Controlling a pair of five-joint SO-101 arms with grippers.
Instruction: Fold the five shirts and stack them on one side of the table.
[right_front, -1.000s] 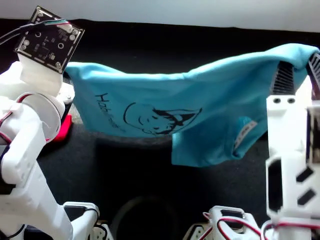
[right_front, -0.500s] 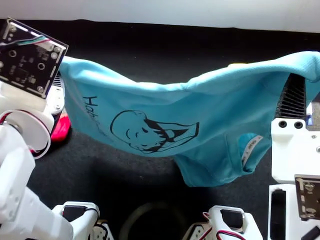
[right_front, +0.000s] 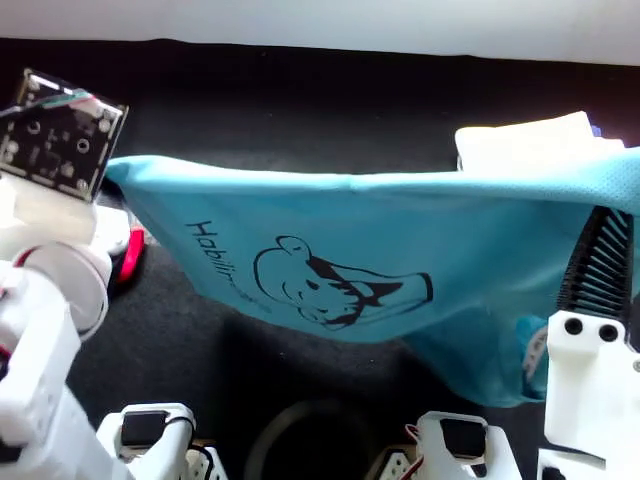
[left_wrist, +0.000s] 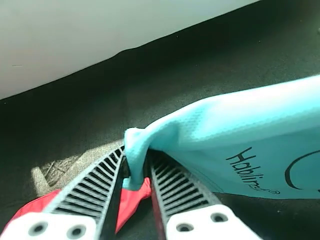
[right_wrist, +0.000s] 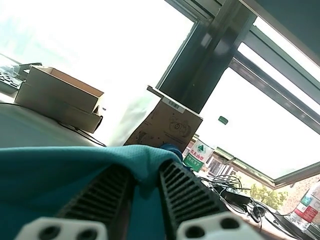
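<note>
Black table (right_front: 300, 110) — one turquoise shirt (right_front: 400, 230) stretched aloft; left gripper (left_wrist: 137, 156), right gripper (right_wrist: 145, 174) each pinch one corner.

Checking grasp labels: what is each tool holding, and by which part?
Both hold one turquoise shirt, stretched in the air between them. The left tool pinches a bunched corner; the right tool clamps fabric at the opposite end.

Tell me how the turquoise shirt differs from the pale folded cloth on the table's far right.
The turquoise shirt hangs in the air, pinched by the left tool and the right tool; the pale folded cloth lies on the table. The turquoise shirt is stretched wide; the pale cloth is folded compact. The turquoise shirt shows a dark print; the pale cloth shows none. Both are fabric.
</note>
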